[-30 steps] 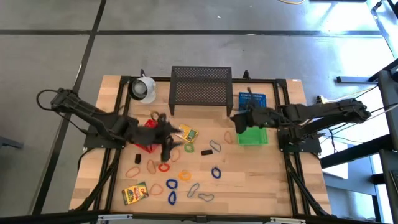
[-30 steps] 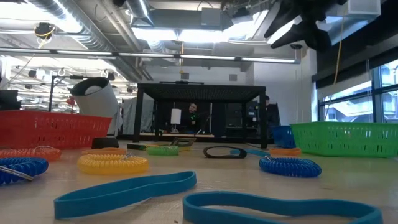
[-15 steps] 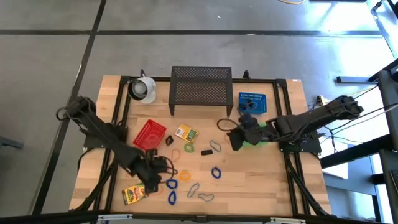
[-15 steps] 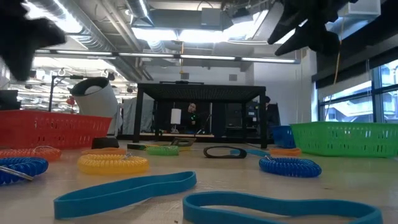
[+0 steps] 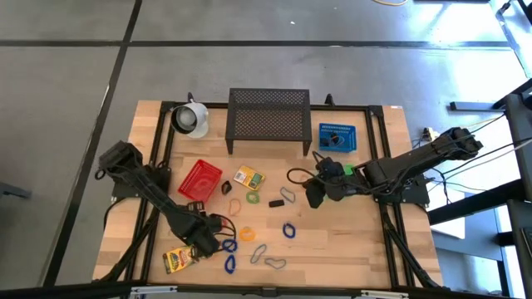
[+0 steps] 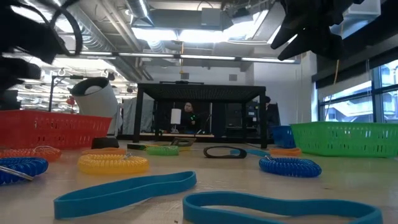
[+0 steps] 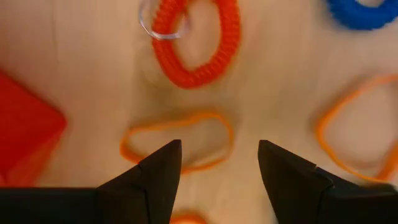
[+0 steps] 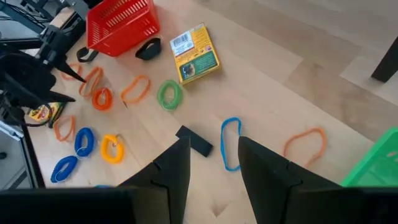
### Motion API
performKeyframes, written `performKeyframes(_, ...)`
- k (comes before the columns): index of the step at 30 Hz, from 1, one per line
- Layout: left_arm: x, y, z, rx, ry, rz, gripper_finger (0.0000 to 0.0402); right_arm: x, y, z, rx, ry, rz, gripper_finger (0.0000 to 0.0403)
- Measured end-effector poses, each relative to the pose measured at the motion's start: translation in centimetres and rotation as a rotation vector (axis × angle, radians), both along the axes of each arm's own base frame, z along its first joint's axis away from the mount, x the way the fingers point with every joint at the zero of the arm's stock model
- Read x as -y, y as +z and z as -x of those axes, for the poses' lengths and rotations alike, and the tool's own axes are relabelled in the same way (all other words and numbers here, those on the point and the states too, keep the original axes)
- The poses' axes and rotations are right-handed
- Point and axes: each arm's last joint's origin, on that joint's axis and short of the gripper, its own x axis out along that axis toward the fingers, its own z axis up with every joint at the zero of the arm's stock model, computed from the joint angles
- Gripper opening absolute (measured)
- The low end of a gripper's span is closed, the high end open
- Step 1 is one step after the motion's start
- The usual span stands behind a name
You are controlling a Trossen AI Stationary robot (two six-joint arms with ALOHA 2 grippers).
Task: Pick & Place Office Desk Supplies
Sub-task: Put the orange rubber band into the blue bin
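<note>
Small supplies lie scattered on the wooden table: orange, blue and green loops, a black block, a yellow-green box beside the red basket and a second box near the near edge. My left gripper hangs open low over the near-left loops; in its wrist view an orange band lies flat just beyond the fingertips, with a red coil loop farther on. My right gripper is open above the table's middle, over a blue band.
A black mesh shelf and a white mug stand at the far edge. The blue basket and green basket sit on the right, the green one partly under my right arm. Blue bands lie at the near edge.
My left gripper has swung from beside the red basket toward the near edge and down, ending over the near-left loops. My right gripper has moved from near the blue basket a little nearer and down. No object has visibly moved.
</note>
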Motion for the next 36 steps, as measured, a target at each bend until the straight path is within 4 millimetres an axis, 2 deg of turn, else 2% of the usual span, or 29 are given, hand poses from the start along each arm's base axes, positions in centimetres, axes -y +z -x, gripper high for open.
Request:
performKeyframes(5, -1.0, -1.1, -1.0, -0.046, -0.050, -0.017, 0.0189, 0.0, 0.0, 0.0, 0.000, 0.000, 0.000, 0.0137)
performKeyframes(9, -1.6, -1.9, -1.8, -0.124, -0.073, 0.059, 0.0172, 0.0, 0.0, 0.0, -0.001, 0.002, 0.002, 0.0137)
performKeyframes(14, -2.5, -3.0, -1.7, -0.150, -0.054, 0.120, 0.0148, 0.0, 0.0, 0.0, -0.004, 0.003, 0.003, 0.0137)
performKeyframes(20, -2.8, -2.7, -1.7, -0.138, -0.045, 0.124, 0.0088, -0.2, 0.0, 0.1, -0.009, 0.013, 0.008, 0.0131)
performKeyframes(25, -3.0, -1.5, -1.5, -0.076, -0.043, 0.124, 0.0011, -0.2, -0.1, 0.1, -0.013, 0.025, 0.017, 0.0123)
performKeyframes(30, -3.0, 1.4, -1.2, 0.039, -0.023, 0.212, 0.0004, -0.2, 0.0, 0.1, -0.014, 0.031, 0.020, 0.0114)
performKeyframes(36, -3.4, 6.8, -1.3, 0.420, -0.039, 0.290, 0.0004, -0.2, 0.0, 0.0, -0.004, 0.036, 0.021, 0.0105)
